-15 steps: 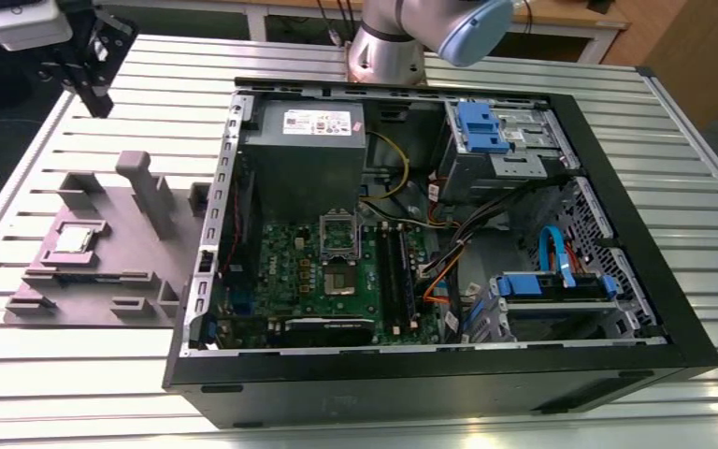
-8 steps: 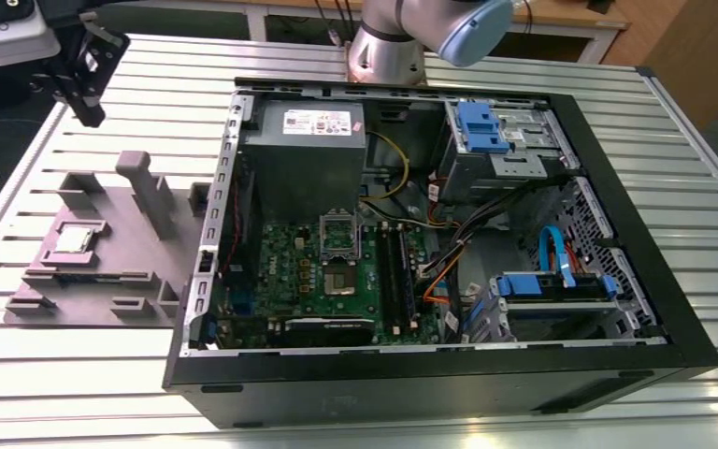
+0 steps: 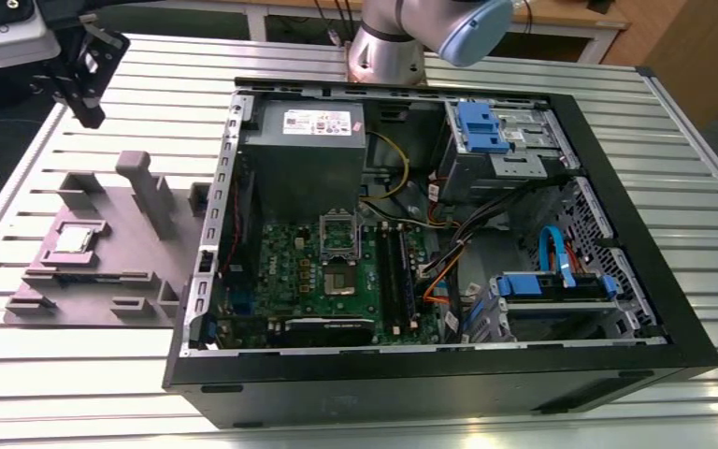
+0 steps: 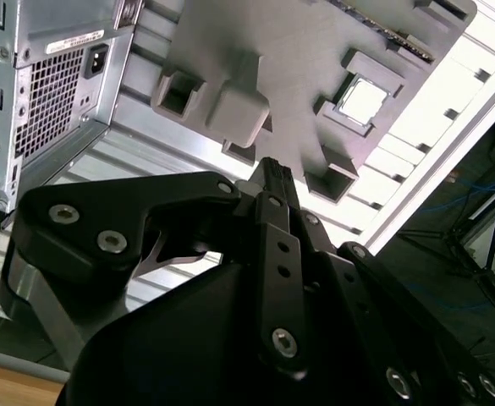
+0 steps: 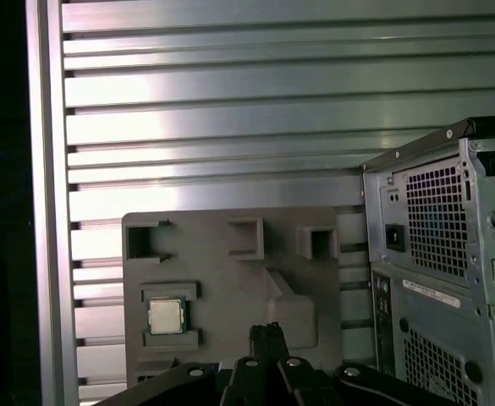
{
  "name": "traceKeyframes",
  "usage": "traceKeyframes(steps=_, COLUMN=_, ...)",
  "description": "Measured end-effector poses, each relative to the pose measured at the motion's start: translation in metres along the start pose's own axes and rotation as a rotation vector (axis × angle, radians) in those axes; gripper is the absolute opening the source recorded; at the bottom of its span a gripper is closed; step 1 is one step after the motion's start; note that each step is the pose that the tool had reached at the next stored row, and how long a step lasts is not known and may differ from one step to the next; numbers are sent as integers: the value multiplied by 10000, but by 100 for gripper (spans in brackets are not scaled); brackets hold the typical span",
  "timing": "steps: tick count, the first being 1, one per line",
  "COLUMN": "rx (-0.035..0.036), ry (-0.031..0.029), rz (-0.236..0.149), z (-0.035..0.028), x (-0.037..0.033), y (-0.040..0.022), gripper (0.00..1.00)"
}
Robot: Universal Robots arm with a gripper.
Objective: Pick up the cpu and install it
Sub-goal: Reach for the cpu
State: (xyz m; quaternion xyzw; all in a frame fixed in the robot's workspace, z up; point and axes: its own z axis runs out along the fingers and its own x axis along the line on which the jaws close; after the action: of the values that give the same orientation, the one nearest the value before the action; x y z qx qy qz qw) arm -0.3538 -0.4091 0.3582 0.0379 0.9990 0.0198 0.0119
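Observation:
The cpu [image 3: 75, 238], a small silvery square chip, lies flat in a recess of the grey holder block [image 3: 109, 281] at the exterior view's left, beside the open computer case. Both wrist views show the cpu [image 4: 363, 100] [image 5: 166, 315] in its recess on the holder [image 4: 298, 59] [image 5: 230, 279]. My gripper [image 3: 89, 114] hangs high above the table, beyond the holder and well clear of the chip. Its black fingers [image 5: 268, 337] [image 4: 272, 173] are pressed together, shut on nothing. The dark socket [image 3: 337, 278] sits on the green motherboard inside the case.
The open black computer case [image 3: 658, 309] fills the middle of the slatted metal table [image 3: 60, 374], with a grey power supply [image 3: 303, 150], cables and blue drive brackets [image 3: 478, 126] inside. Its rear panel [image 5: 442, 254] stands close to the holder. Upright posts [image 3: 135, 178] rise from the holder.

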Motion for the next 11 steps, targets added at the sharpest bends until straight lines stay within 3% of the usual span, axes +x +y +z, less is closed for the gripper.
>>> traceKeyframes(steps=6, rx=7, ry=2, rz=-1, z=35, x=4, y=-79, gripper=10)
traceKeyframes(steps=11, rx=69, ry=38, rz=-1, z=83, x=9, y=-150, gripper=10)
